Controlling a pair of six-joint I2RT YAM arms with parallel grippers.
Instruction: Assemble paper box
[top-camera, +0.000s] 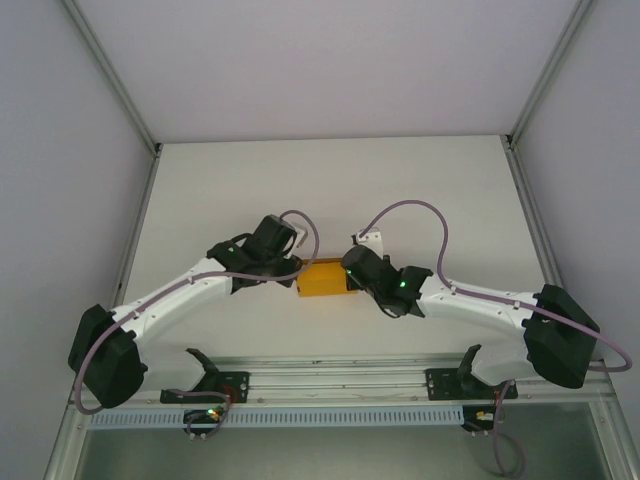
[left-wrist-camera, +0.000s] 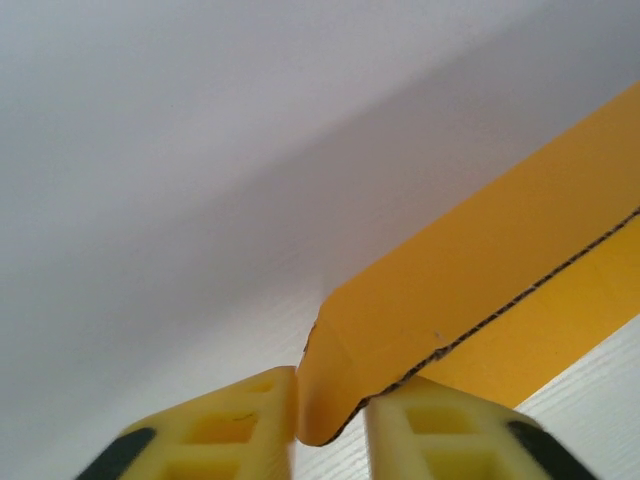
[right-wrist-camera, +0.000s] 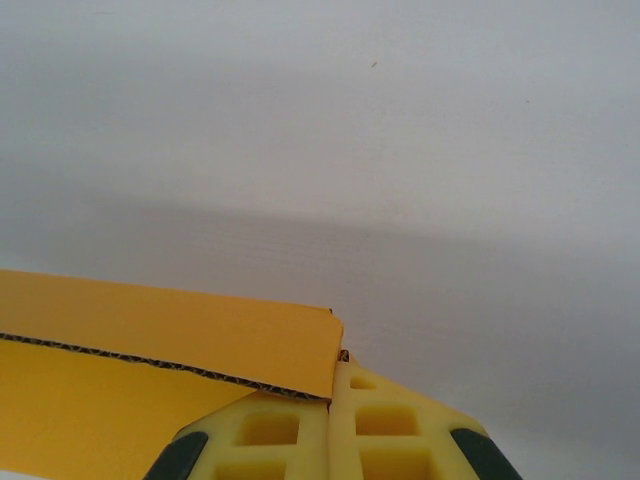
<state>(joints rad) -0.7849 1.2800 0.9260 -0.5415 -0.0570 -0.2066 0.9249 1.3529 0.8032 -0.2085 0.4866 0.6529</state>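
A: One white table (top-camera: 330, 180), with the left arm (top-camera: 180, 295) and right arm (top-camera: 480, 300) meeting at its middle. Where's the paper box (top-camera: 322, 279)?

B: Up off the table between them. The left gripper (left-wrist-camera: 330, 405) is closing on its folded corner. The right gripper (right-wrist-camera: 332, 390) has its fingers pressed together at the other end. I cannot tell if card is caught there.

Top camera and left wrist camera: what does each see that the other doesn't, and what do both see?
Top view: the left arm and right arm whole, the white table, the rail at its near edge. Left wrist view: yellow fingers closing on a folded corner of the paper box, and its wavy cut edge. Both: the orange-yellow box with the left gripper on it.
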